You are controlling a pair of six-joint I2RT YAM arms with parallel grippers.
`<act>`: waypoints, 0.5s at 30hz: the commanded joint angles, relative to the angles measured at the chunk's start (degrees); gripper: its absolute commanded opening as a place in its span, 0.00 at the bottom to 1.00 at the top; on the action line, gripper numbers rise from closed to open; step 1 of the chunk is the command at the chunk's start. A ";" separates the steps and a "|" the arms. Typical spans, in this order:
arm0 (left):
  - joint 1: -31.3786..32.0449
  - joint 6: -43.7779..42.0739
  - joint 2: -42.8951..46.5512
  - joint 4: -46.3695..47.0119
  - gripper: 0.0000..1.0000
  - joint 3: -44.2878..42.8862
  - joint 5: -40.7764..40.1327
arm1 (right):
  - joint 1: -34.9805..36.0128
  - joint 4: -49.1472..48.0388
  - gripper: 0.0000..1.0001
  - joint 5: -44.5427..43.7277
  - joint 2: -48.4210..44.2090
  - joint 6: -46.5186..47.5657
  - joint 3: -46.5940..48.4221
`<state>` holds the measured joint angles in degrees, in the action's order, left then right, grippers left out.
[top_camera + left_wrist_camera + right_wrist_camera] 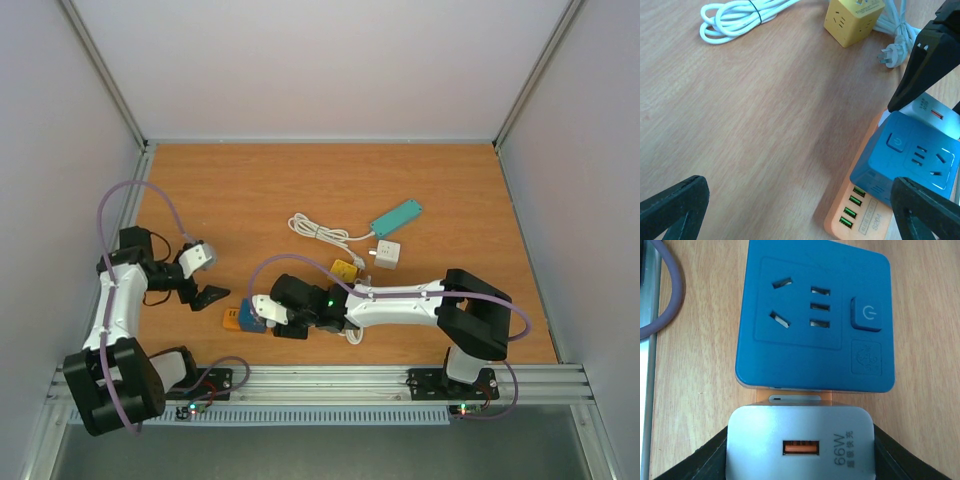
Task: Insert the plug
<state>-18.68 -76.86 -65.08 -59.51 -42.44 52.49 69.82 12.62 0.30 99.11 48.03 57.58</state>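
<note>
My right jaws clamp grey charger [800, 446], bottom centre, set on orange power strip beside blue socket [815, 320]; left jaws apart, idle.

place: robot lab cell | cue: white panel walls [300, 60]; aluminium rail [330, 378]

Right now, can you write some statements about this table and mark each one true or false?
The right gripper holds the grey charger. True.
The left gripper is shut. False: it is wide open and empty.
A plug sits in the blue socket. False: its holes are empty.
The white cable lies coiled on the table. True.
</note>
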 commanded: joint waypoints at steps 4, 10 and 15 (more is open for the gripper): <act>-0.13 -3.42 1.94 -5.28 1.00 -3.34 2.31 | -2.22 9.27 0.09 -4.70 8.09 -0.57 -4.44; -0.09 -13.44 3.46 -11.86 1.00 -2.62 0.98 | -2.42 11.21 0.25 -4.99 5.99 -0.79 -1.01; -0.13 -17.87 6.76 -14.12 1.00 -2.11 1.04 | -2.33 9.78 0.54 -7.71 3.77 -1.85 -0.88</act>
<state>-18.68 -88.42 -61.12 -69.54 -44.42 52.64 69.17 14.63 1.50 99.11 46.94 59.86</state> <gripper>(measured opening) 0.995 0.536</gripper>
